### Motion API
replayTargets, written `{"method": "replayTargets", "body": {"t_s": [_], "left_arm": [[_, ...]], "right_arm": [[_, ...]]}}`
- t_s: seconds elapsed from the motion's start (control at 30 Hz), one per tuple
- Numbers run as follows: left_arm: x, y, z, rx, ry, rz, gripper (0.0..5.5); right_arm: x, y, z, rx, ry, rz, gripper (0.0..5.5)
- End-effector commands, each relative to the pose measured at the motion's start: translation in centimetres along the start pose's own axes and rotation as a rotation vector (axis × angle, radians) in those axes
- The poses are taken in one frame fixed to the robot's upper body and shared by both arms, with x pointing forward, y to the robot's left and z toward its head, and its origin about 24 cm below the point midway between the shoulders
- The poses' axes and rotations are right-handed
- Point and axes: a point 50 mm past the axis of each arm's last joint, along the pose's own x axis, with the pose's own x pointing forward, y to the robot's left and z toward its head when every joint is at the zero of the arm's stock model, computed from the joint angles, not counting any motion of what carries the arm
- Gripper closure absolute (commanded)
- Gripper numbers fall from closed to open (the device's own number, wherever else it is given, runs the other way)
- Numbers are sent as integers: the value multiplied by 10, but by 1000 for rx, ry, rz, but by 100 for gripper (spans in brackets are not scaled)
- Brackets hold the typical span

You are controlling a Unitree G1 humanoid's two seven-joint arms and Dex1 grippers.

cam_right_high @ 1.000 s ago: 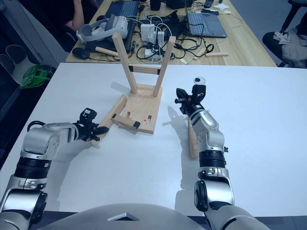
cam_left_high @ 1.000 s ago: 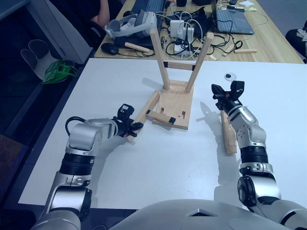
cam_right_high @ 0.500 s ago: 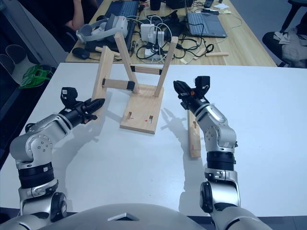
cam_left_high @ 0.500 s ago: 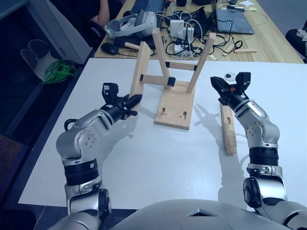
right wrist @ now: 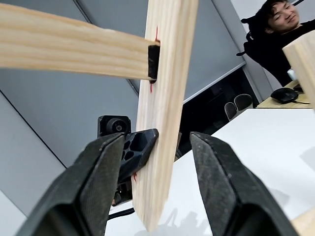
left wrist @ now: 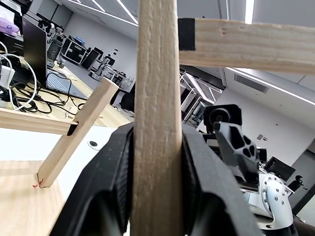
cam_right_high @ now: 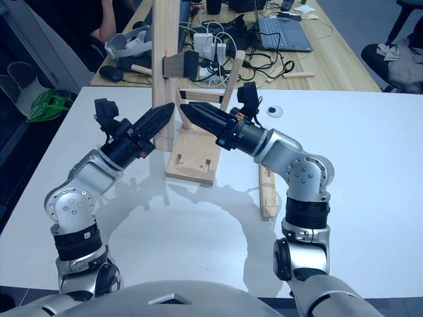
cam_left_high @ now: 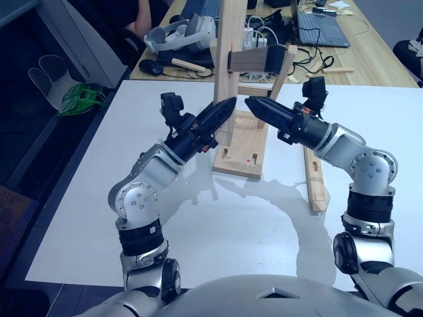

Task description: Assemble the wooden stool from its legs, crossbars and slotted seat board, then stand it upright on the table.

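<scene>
Our left gripper [cam_left_high: 223, 110] clamps a pale square wooden leg [cam_left_high: 231, 39] upright, its dark-tipped crossbar [cam_left_high: 258, 58] jutting toward 3 o'clock near the top. Our right gripper [cam_left_high: 259, 107] is part open beside that leg. The slotted wooden seat board [cam_left_high: 241, 142] lies on the white table [cam_left_high: 198, 224], two fitted legs [cam_left_high: 284, 66] standing at its 12 o'clock edge; a loose wooden leg [cam_left_high: 314, 185] lies at its 3 o'clock

**Stool parts you can count now**
Four legs: raised leg [cam_left_high: 231, 39], two standing legs [cam_left_high: 283, 69], loose leg [cam_left_high: 314, 188] at 3 o'clock of one seat board [cam_left_high: 241, 155]. Two crossbars: upper crossbar [cam_left_high: 254, 59], lower crossbar [cam_left_high: 254, 90]. Two end effectors: left end effector [cam_left_high: 223, 113], right end effector [cam_left_high: 254, 105].
</scene>
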Motion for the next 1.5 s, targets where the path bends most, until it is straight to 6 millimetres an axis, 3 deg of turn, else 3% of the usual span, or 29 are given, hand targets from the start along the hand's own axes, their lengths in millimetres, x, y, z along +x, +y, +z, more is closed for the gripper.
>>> {"method": "replayTargets", "body": {"t_s": [0.03, 0.3, 0.6, 0.67, 0.87, 1.07, 1.5], "left_arm": [[4, 1, 13, 61, -41, 24, 447], [26, -13, 20, 60, -155, 0, 447], [31, -28, 13, -30, -138, -80, 447], [30, -27, 12, -35, -129, -74, 447], [27, -23, 10, -32, -117, -47, 447], [27, -18, 14, -13, -121, -24, 447], [22, -3, 22, 25, -152, 56, 447]], "right_arm": [[7, 2, 5, -14, 0, 23, 304], [2, 3, -11, -13, 78, 33, 304], [8, 3, -13, 0, 62, 44, 304], [9, 3, -12, 5, 54, 46, 304], [8, 3, -10, 24, 42, 57, 398], [-1, -5, 2, 9, 6, 10, 403], [-16, -17, 9, 11, -32, -55, 410]]}}
